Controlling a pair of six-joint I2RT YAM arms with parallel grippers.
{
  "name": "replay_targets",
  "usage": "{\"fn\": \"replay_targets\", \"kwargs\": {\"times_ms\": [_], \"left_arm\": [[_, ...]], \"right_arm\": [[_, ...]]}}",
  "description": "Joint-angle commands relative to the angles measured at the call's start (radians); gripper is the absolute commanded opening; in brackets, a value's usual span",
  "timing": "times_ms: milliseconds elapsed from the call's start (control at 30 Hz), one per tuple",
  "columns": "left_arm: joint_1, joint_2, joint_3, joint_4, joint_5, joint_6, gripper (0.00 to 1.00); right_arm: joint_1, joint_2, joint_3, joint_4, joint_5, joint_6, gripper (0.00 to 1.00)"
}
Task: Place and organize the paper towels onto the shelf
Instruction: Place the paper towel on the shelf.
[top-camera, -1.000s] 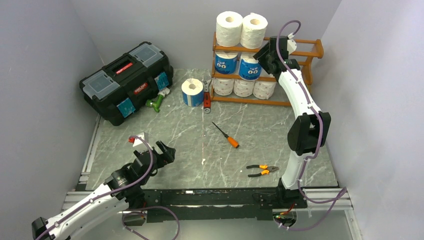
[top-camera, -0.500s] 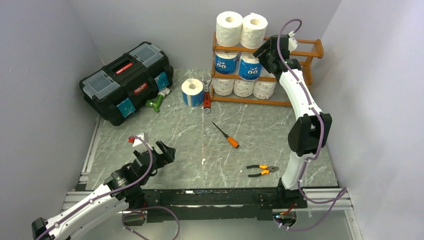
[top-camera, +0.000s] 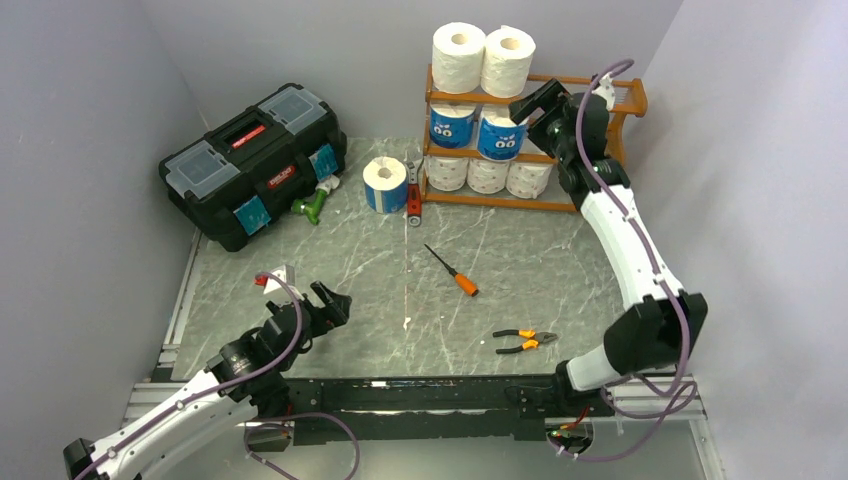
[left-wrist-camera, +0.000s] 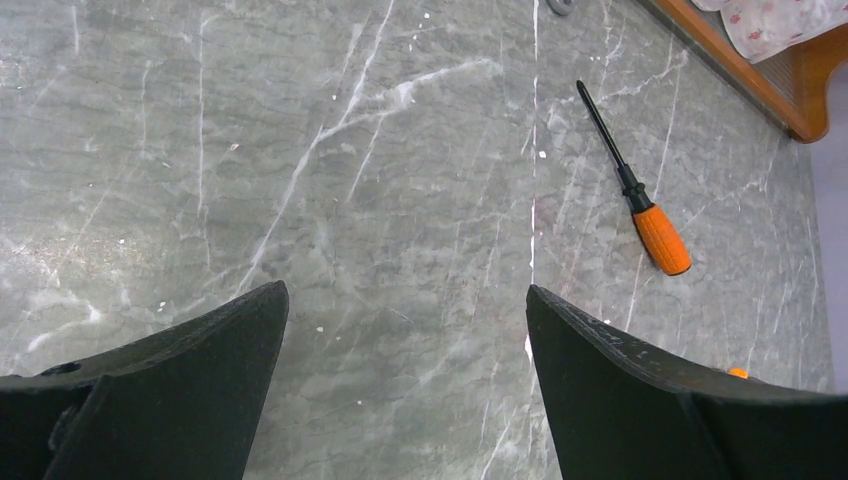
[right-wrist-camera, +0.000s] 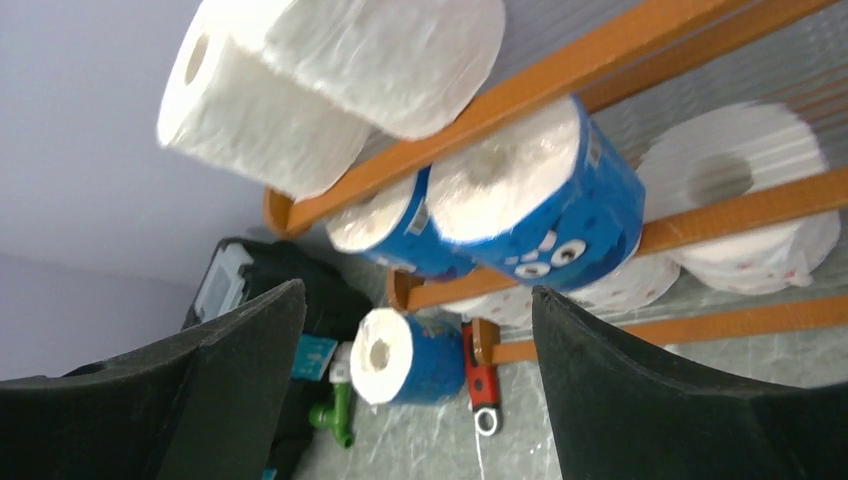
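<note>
The wooden shelf (top-camera: 620, 97) stands against the back wall on the marbled table (top-camera: 340, 250) and carries seven of the paper towels. Two white rolls (top-camera: 458, 60) sit side by side at the left of the top tier, standing on end with their cores pointing up. On the middle tier two blue-wrapped rolls (top-camera: 452, 125) stand the same way, axes vertical, cartoon eyes facing the front. Three more white rolls (top-camera: 488, 176) fill the bottom tier in a row. The right wrist view shows a core end of the rightmost one, so they seem upright too. The eighth roll (top-camera: 385, 186), blue-wrapped, stands on end on the table just left of the shelf, beside a red tool (top-camera: 413, 203) and between the shelf and the black toolbox (top-camera: 255, 160). The right gripper (top-camera: 527, 106) hangs in front of the middle tier by the right blue roll, its jaws spread wide with nothing between them. The left gripper (top-camera: 332, 300) hovers low over bare table near the front left, jaws likewise parted and empty. An orange-handled screwdriver (top-camera: 452, 272) lies mid-table, and pliers (top-camera: 524, 341) lie near the front edge, right of the middle.
</note>
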Motion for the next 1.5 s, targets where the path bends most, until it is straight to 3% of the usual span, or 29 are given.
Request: {"fn": "replay_targets", "kwargs": {"times_ms": [0, 200, 233, 267, 300, 433, 533, 667, 767, 833, 933, 1033, 1200, 1467], "left_arm": [[0.001, 0.004, 0.033, 0.016, 0.019, -0.003, 0.95], [0.001, 0.008, 0.009, 0.048, 0.024, -0.020, 0.93], [0.001, 0.009, 0.002, 0.058, 0.024, -0.024, 0.93], [0.000, 0.011, -0.003, 0.068, 0.026, -0.024, 0.93], [0.001, 0.015, -0.005, 0.075, 0.028, -0.025, 0.93], [0.001, 0.052, 0.014, 0.063, 0.026, -0.016, 0.93], [0.001, 0.080, 0.023, 0.052, 0.028, -0.015, 0.93], [0.001, 0.093, 0.030, 0.050, 0.022, -0.010, 0.92], [0.000, 0.092, 0.026, 0.055, 0.012, -0.010, 0.92], [0.001, 0.094, 0.023, 0.058, 0.007, -0.014, 0.92], [0.001, 0.099, 0.023, 0.054, 0.001, -0.024, 0.92], [0.001, 0.102, 0.025, 0.049, -0.005, -0.025, 0.92], [0.001, 0.106, 0.027, 0.036, -0.021, -0.029, 0.92], [0.001, 0.128, 0.028, 0.043, -0.045, -0.026, 0.92]], "right_arm": [[0.041, -0.134, -0.146, 0.176, 0.004, -0.043, 0.85], [0.118, -0.266, -0.315, 0.217, 0.134, -0.116, 0.84], [0.130, -0.277, -0.348, 0.230, 0.175, -0.112, 0.87], [0.131, -0.284, -0.389, 0.241, 0.199, -0.089, 0.97], [0.130, -0.293, -0.435, 0.307, 0.218, -0.084, 0.99], [0.129, -0.339, -0.655, 0.566, 0.213, -0.188, 0.99], [0.129, -0.368, -0.744, 0.664, 0.159, -0.313, 0.99], [0.124, -0.360, -0.855, 0.847, 0.158, -0.413, 0.88], [0.093, -0.288, -0.837, 0.887, 0.133, -0.426, 0.72], [0.075, -0.245, -0.824, 0.932, 0.108, -0.425, 0.52], [0.061, -0.173, -0.765, 0.950, 0.072, -0.421, 0.45], [0.048, -0.103, -0.707, 0.962, 0.024, -0.412, 0.45], [0.040, -0.007, -0.625, 0.943, -0.016, -0.397, 0.57], [0.039, 0.088, -0.534, 0.888, -0.003, -0.399, 0.58]]}}
